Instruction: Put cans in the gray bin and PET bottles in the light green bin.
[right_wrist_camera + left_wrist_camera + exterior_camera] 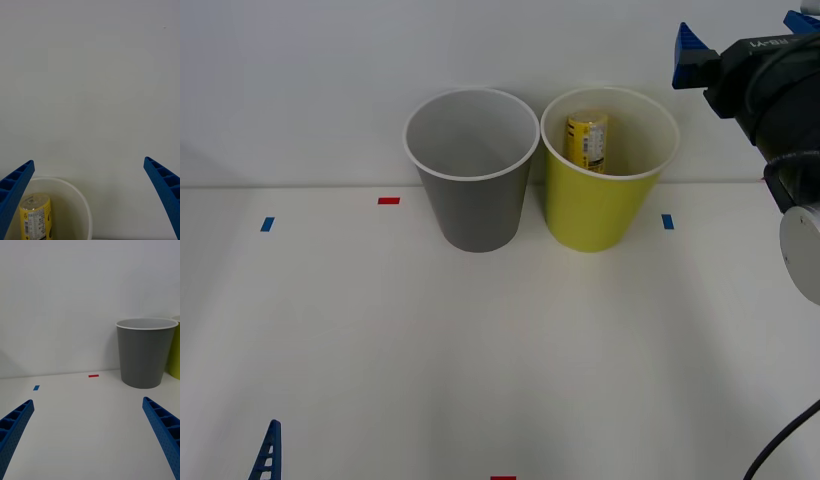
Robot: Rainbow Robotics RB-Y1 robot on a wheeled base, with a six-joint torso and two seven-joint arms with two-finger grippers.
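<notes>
The gray bin [473, 170] stands upright at the back of the white table, and the part of its inside that I see holds nothing. Touching it on the right is the light green bin [605, 185]. A yellow PET bottle [587, 140] with a printed label leans inside the green bin. My right gripper [90, 202] hangs open and empty above and to the right of that bin, with the bottle [35, 219] below it. My left gripper [90, 442] is open and well above the table's front left, one blue finger [268, 455] showing. The gray bin [144, 352] stands ahead of it. The cans are out of view.
A pale wall rises directly behind the bins. Small tape marks lie on the table: blue [267, 224] and red [388, 200] at the left, blue [667, 221] at the right, red [502, 478] at the front edge. Bare tabletop stretches before the bins.
</notes>
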